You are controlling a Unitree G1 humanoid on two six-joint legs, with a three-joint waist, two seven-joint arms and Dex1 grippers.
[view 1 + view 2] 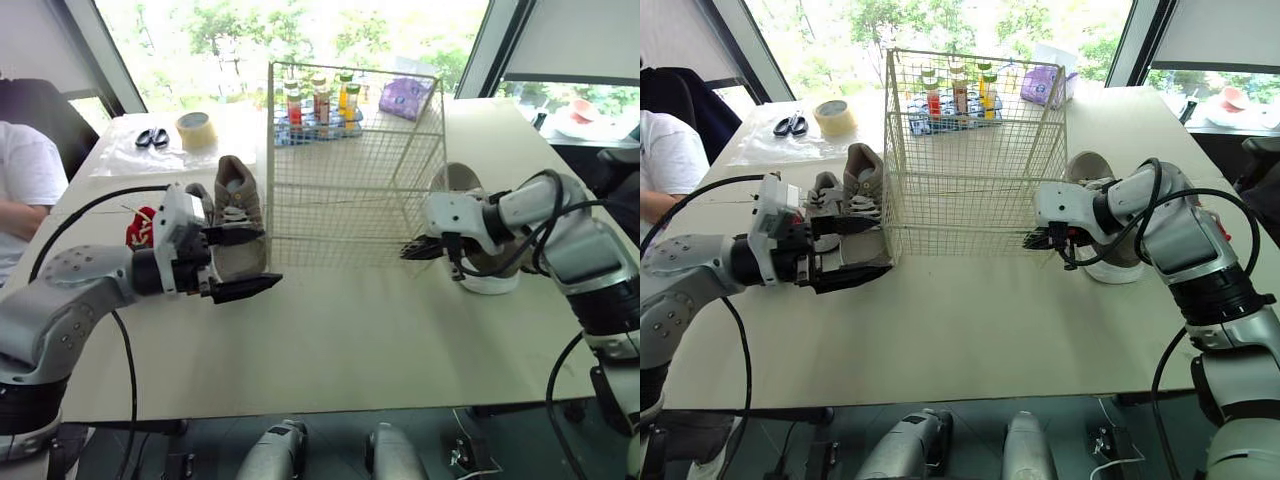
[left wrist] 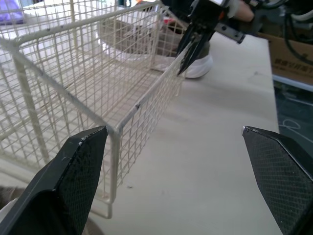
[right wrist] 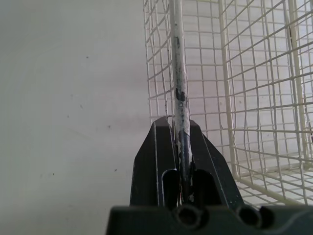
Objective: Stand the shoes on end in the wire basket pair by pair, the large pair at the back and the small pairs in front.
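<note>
Status: wire basket (image 1: 345, 200) sits mid-table, and no shoe stands inside it as far as the mesh lets me see. The bottles (image 1: 320, 100) seen through the wires appear to be behind it, not in it.

Shoes: one grey-brown pair (image 1: 238, 210) stands just beside the basket's left wall. Another shoe with a white sole (image 1: 490, 282) stands to the basket's right, behind the right arm. I cannot tell which pair is the large one.

Left gripper (image 1: 268, 258): fingers spread wide and empty, hovering at the left pair near the basket's left front corner.

Right gripper (image 1: 412, 250): fingers pressed together on the basket's top front rim wire (image 3: 177, 73), pinching it near the right corner; the right wrist view shows the wire running straight between them.

Judgement: task is at its start. No pair placed; every pair is left to do, the large one going to the back first. The right arm looks to be steadying the basket.
</note>
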